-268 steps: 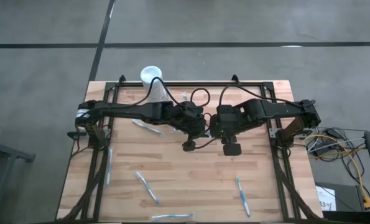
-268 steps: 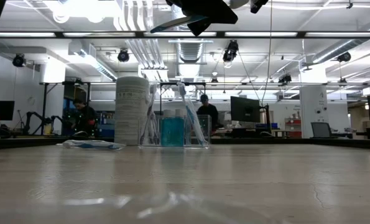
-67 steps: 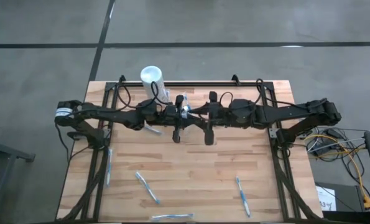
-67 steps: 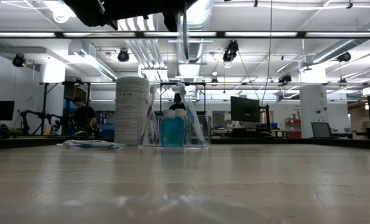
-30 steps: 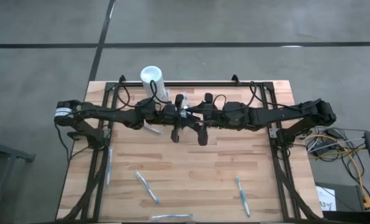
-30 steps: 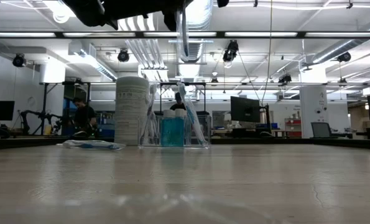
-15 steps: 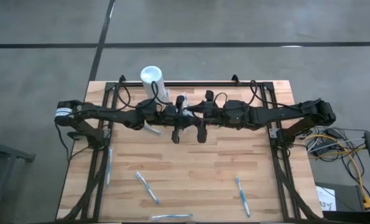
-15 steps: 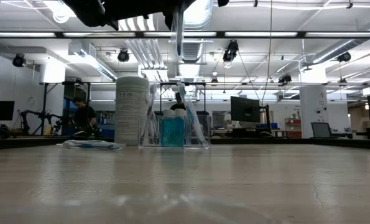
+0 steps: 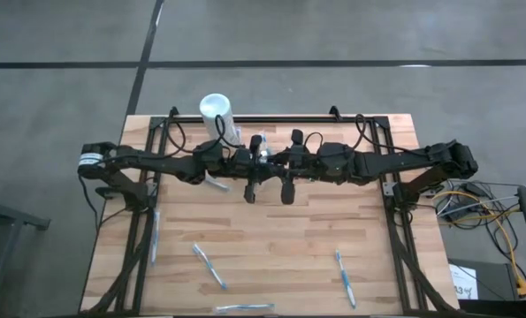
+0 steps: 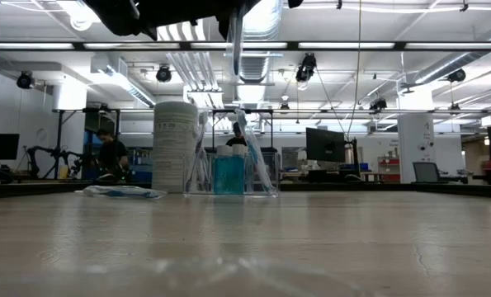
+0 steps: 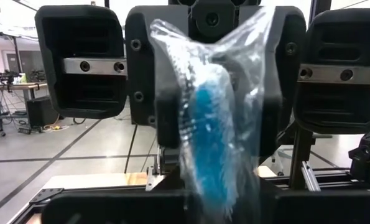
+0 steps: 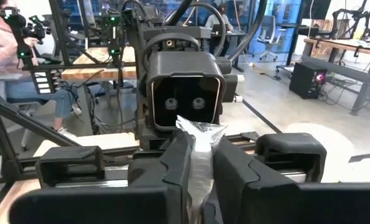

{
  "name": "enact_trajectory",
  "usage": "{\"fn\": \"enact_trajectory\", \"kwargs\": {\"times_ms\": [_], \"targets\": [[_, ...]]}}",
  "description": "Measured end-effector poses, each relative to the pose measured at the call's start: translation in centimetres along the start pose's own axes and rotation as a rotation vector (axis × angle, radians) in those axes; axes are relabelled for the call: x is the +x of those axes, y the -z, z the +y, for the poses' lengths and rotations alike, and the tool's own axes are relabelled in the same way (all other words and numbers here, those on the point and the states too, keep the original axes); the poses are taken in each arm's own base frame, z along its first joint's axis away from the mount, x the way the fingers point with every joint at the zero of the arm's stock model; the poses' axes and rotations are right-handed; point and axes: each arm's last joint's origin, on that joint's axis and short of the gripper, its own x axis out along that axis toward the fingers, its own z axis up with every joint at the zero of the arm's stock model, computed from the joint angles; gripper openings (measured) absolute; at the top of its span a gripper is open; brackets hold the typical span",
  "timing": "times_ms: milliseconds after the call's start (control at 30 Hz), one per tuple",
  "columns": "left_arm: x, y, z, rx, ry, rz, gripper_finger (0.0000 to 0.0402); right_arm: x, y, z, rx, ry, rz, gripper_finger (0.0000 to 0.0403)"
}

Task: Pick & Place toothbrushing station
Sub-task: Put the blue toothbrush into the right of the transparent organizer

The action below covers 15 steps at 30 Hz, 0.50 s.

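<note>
Both grippers meet high above the table's middle, facing each other. My left gripper (image 9: 254, 164) (image 11: 225, 202) is shut on a blue-and-white toothbrush in a clear wrapper (image 11: 206, 130), which also shows in the high view (image 9: 259, 148). My right gripper (image 9: 273, 164) (image 12: 202, 168) is shut on the same toothbrush (image 12: 200, 140). The clear toothbrushing station (image 10: 233, 173) stands on the table beside the white cylinder (image 10: 176, 147), with blue things inside it. In the high view the arms hide it. My left gripper pinches the wrapped toothbrush below its blue bristle head (image 11: 217, 186) between its two fingers. The fingers come level from the table's left and lie across it. The toothbrush stands upright, clear of the table, its lower end (image 10: 238, 37) hanging below the fingers. My right gripper pinches the wrapped toothbrush near the wrapper's upper end (image 12: 200, 155) between its two fingers (image 12: 172, 168). The fingers come level from the table's right, opposite the left gripper. The wrapper's top sticks up just above the fingers.
The white cylinder (image 9: 217, 110) stands at the far edge, left of centre. Several wrapped toothbrushes lie loose on the wood: one under the left arm (image 9: 208, 181), one at the left (image 9: 154, 237), others near the front (image 9: 209, 267) (image 9: 344, 278). People show in the room beyond.
My right gripper has moved well up and across toward the left gripper and the toothbrush. The toothbrush has turned from a nearly level slant to upright in the low view. The left arm has risen too.
</note>
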Motion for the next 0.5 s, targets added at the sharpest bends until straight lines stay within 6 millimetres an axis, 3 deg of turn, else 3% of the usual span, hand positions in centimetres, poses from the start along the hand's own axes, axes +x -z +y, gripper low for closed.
{"fn": "enact_trajectory", "kwargs": {"times_ms": [500], "targets": [[0.0,-0.01,0.05,0.0,-0.018,-0.001,0.0013,-0.1,-0.5,0.0,-0.025,0.0,-0.015,0.004]]}}
